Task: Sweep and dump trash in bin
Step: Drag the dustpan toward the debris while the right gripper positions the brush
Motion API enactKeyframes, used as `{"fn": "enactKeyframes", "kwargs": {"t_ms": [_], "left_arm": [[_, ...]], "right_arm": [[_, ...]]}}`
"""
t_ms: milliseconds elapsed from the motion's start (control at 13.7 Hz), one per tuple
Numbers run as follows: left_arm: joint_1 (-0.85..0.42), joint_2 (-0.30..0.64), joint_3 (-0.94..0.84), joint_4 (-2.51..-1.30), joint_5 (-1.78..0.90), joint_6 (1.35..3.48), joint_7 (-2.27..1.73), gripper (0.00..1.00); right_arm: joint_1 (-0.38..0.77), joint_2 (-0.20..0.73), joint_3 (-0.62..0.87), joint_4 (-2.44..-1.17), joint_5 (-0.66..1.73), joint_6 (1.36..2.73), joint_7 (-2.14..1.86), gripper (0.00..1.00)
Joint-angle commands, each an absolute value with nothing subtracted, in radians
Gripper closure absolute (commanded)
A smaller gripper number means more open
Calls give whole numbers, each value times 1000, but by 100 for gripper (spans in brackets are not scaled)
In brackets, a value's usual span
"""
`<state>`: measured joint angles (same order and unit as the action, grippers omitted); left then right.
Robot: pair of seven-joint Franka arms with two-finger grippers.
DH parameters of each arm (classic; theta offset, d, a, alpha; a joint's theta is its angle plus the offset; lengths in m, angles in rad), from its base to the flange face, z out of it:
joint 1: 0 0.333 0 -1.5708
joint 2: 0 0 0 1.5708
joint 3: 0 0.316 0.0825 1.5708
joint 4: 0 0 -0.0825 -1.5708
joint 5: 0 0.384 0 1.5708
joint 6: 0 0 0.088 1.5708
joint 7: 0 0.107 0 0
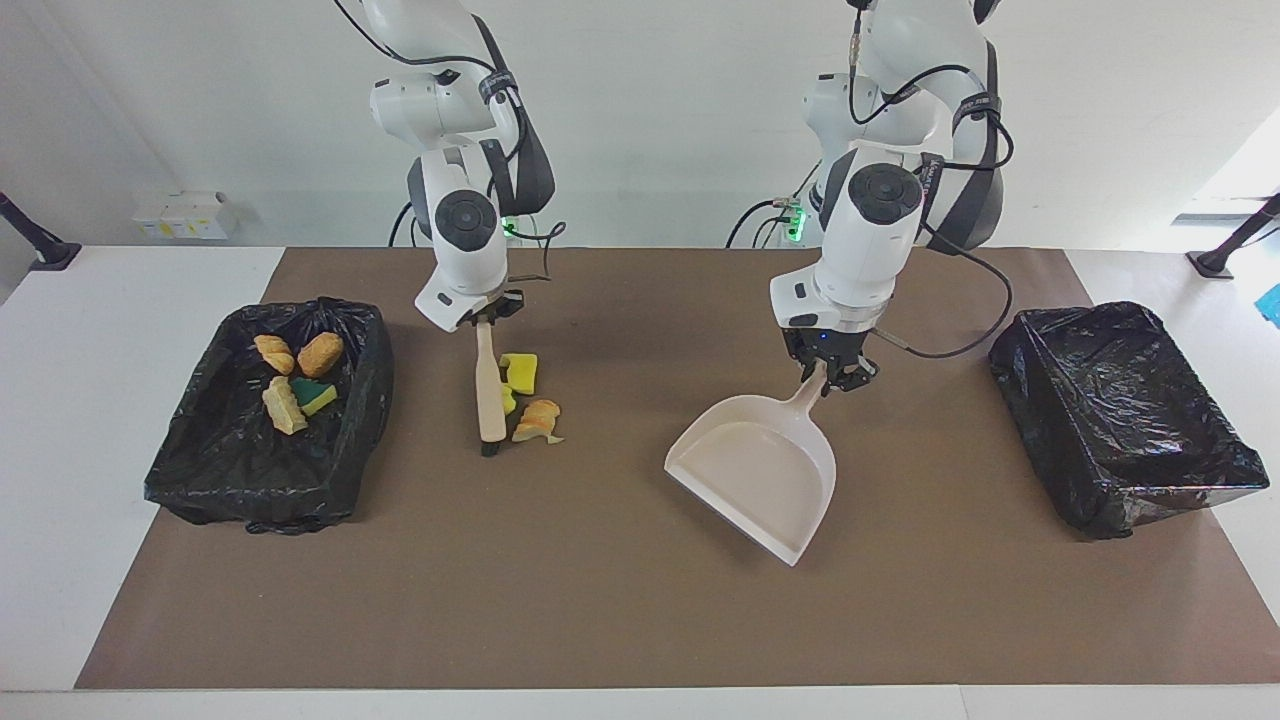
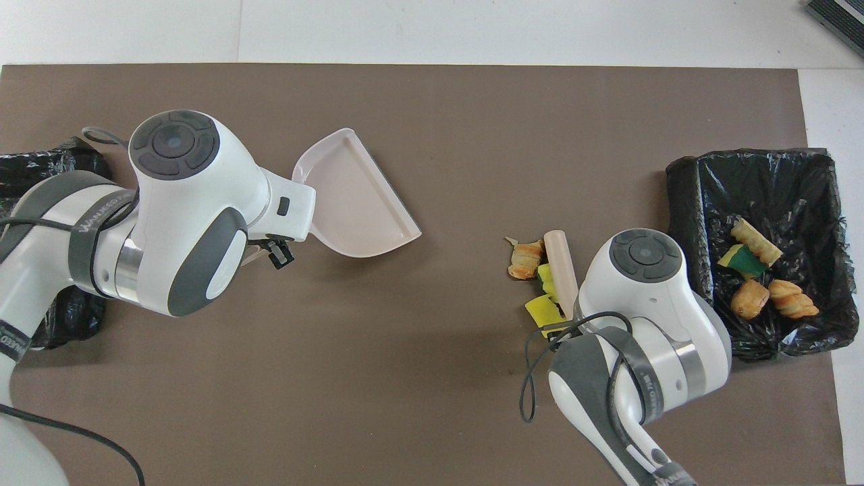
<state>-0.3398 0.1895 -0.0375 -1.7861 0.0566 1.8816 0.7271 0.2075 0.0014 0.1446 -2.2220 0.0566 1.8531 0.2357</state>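
A: What is hidden or hard to read here?

B: From overhead, the right arm's wrist covers the right gripper and the top of the brush. One green-and-yellow sponge piece is half covered by the brush handle in the facing view. The left arm covers much of the empty bin at its end of the table in the overhead view.

A: And the grippers?

B: The right gripper is clenched on the brush handle's upper end; the brush hangs down with its dark bristles at the mat, touching the sponge piece. The left gripper is clamped on the dustpan by its handle, the pan tilted with its mouth turned toward the right arm's end.

A: Where is the trash?

B: Three scraps lie on the mat just beside the brush: that sponge piece, a yellow sponge chunk nearer the robots, and a croissant piece. Four more lie in the bin at the right arm's end. The dustpan is well apart from the loose scraps.
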Motion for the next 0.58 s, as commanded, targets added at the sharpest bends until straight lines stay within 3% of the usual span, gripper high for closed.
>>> {"fn": "enactKeyframes", "kwargs": {"t_ms": [0, 365, 511], "left_arm": [[-318, 120, -46, -1874, 72, 1877, 979, 100], [-380, 19, -49, -2112, 143, 2070, 1066, 100], [-388, 6, -51, -2131, 144, 2080, 1072, 100]], "right_arm": [[248, 17, 146, -2218, 171, 1870, 276, 100], [299, 24, 147, -2182, 282, 1862, 395, 100], [330, -17, 143, -2166, 247, 1835, 524, 100]]}}
